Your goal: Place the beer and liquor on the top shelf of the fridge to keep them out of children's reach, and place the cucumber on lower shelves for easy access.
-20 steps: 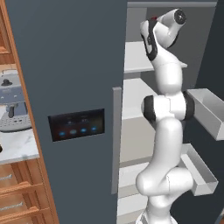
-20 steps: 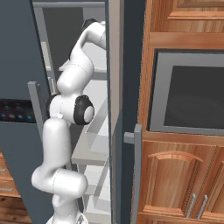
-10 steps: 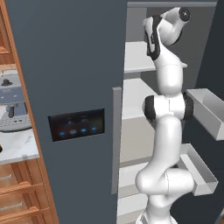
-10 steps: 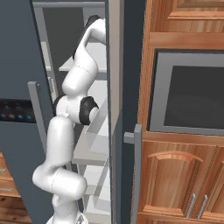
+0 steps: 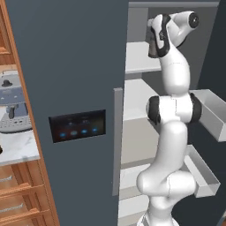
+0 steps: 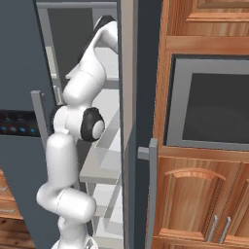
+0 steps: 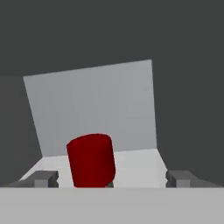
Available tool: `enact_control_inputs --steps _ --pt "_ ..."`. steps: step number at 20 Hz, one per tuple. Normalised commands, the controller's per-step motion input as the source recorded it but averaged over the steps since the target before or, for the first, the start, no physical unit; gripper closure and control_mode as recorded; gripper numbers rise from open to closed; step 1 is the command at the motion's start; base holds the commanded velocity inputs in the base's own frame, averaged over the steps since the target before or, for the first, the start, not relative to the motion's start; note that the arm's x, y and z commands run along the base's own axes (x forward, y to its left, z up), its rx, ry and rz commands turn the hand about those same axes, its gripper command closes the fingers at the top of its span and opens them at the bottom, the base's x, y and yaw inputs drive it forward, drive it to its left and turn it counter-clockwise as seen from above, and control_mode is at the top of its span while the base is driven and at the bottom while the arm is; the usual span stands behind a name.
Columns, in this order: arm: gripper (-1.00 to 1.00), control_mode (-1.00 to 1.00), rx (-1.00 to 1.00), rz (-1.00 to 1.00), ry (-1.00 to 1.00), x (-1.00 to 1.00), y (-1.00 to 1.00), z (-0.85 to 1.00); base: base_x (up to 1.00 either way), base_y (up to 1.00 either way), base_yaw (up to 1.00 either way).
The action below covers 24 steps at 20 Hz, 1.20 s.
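Left base view: arm reaches high into the open fridge point(image 5: 79, 66), hand point(image 5: 152, 44) at the top shelf point(image 5: 139, 59); door bins point(image 5: 209, 112) stand to its right; a worktop point(image 5: 15, 148) lies left. Right base view: fridge door edge point(image 6: 127, 121) hides the hand; an oven point(image 6: 209, 102) sits right. Hand view: fingers point(image 7: 43, 178) spread wide, gripping nothing; liquor point(image 7: 91, 159) red cap between them, on the shelf.

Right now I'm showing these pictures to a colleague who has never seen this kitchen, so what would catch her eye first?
Probably the white arm reaching high into the open grey fridge, its claw up at the top shelf. In the hand view, the liquor's red cap stands between the claw's spread fingertips, which sit apart from it. Beside the fridge, the wooden cabinets frame a built-in oven.
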Motion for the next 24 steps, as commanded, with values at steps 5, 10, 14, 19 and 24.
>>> enact_control_inputs --steps 5,10,14,19,24 --pt "-1.0 -1.0 -0.07 0.0 -0.03 -0.38 0.04 -0.36 0.0 0.0 0.0" --pt "-1.0 -1.0 -0.09 0.0 0.02 -0.55 0.05 -0.03 0.0 0.0 0.0" --pt "-1.0 -1.0 -0.12 0.0 0.08 -0.87 0.02 0.07 0.0 0.0 0.0" --pt "-1.0 -1.0 -0.16 0.0 0.18 -0.99 0.07 0.03 0.0 0.0 0.0" --pt "-1.0 -1.0 -0.13 -0.04 0.08 -0.98 0.64 -0.12 0.0 0.0 0.0"
